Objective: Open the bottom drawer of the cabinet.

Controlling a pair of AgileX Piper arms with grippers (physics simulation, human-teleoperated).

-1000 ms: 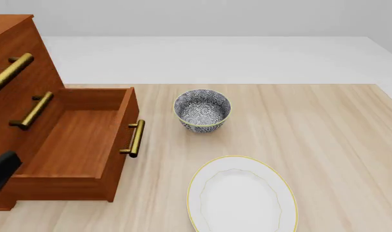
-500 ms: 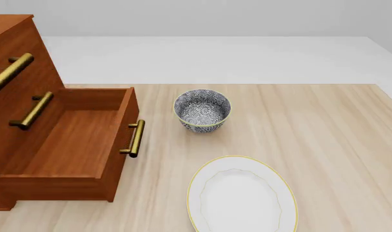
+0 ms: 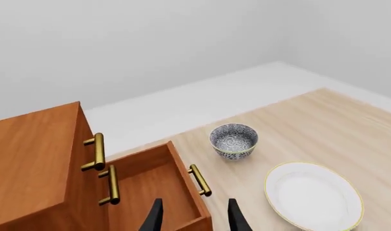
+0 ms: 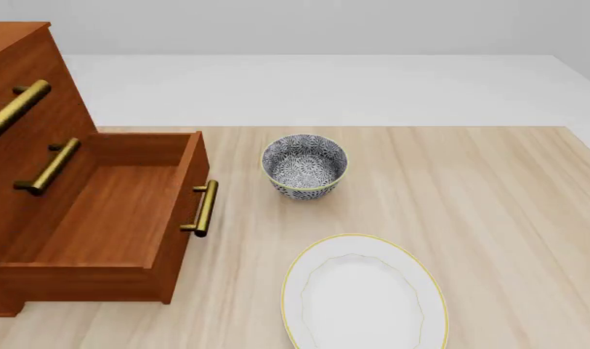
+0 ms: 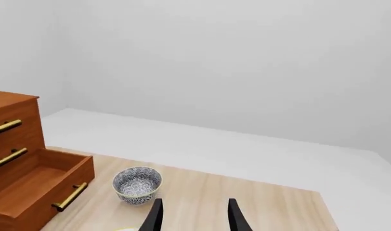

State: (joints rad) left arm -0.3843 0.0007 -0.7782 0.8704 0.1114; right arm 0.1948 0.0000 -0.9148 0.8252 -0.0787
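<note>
Front view: bottom drawer stands pulled out, both tools clear

Front view shows the bottom drawer (image 4: 111, 218) drawn well out of the cabinet (image 4: 24, 87), its bare wooden floor exposed and its brass handle (image 4: 204, 208) pointing toward the patterned bowl (image 4: 304, 165). By my judgement the task looks done or very nearly so.

Neither arm appears in the front view. In the left wrist view the left tool (image 3: 194, 216) hangs with fingers spread, empty, above the drawer's near corner. In the right wrist view the right tool (image 5: 194, 216) is likewise spread and empty, off to the side of the cabinet past the bowl.

Risks from here, as I judge them: the left tool sits close above the drawer's edge, so a careless sweep or descent could knock the front panel and push the drawer partly shut, or catch a finger on the handle. A low swing by the right tool toward the cabinet could clip the bowl, which stands just beside the drawer front, or the white plate (image 4: 365, 294), which lies near the bowl on the side away from the cabinet's back.

The surface (image 4: 489, 196) is pale wood grain, carrying the cabinet, bowl and plate. Beyond the cabinet lie a plain white floor and blank white walls.
</note>
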